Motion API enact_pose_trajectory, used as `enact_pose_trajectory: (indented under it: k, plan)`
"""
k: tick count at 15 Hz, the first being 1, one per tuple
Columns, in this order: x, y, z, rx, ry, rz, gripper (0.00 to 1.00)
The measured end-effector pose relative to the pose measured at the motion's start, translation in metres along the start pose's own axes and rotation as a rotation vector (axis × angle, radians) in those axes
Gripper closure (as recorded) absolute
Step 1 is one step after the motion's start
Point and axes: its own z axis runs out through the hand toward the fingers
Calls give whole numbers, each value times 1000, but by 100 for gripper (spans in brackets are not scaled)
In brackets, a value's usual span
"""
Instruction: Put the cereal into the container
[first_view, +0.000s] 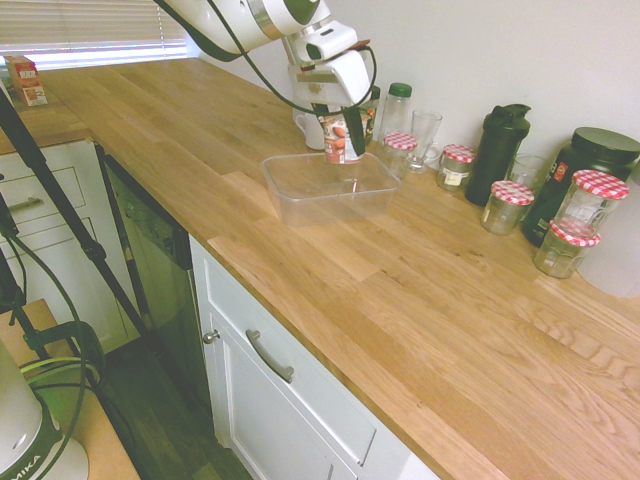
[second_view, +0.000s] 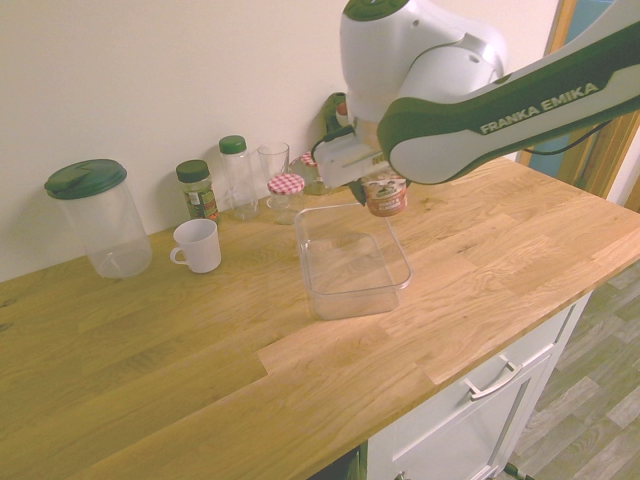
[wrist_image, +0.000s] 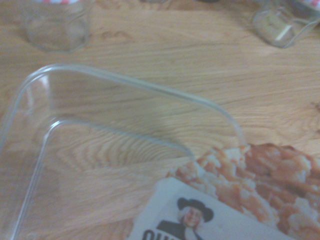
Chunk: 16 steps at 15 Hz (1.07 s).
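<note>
My gripper (first_view: 341, 140) is shut on the cereal (first_view: 337, 136), a small cup with white, red and brown printed sides. The cereal (second_view: 385, 193) hangs in the air above the far edge of the container (first_view: 300, 190), a clear shallow rectangular tub on the wooden counter. From the other side the container (second_view: 318, 285) lies empty just below and in front of the cup. In the wrist view the cereal (wrist_image: 240, 200) fills the lower right, over a rounded corner of the container (wrist_image: 125, 85).
Behind the tub stand glass jars with red-checked lids (first_view: 400, 150), a drinking glass (first_view: 424, 135), a green-capped bottle (first_view: 397, 108) and dark shaker bottles (first_view: 498, 150). A white mug (second_view: 196, 245) and a large lidded jug (second_view: 98, 215) stand further along the wall.
</note>
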Motion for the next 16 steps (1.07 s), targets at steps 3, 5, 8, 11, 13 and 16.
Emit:
enact_pose_trajectory:
  k: [3, 5, 8, 11, 13, 16]
  plan:
    - [-19, -16, 18, -19, -31, -65, 100]
    - [-12, -25, 34, -22, -64, -93, 100]
    - [2, -42, 58, -4, -129, -135, 100]
    - [-2, -51, 83, 26, -183, -177, 100]
    - [0, -43, 99, 24, -196, -180, 100]
    - [2, -31, 119, 19, -211, -185, 100]
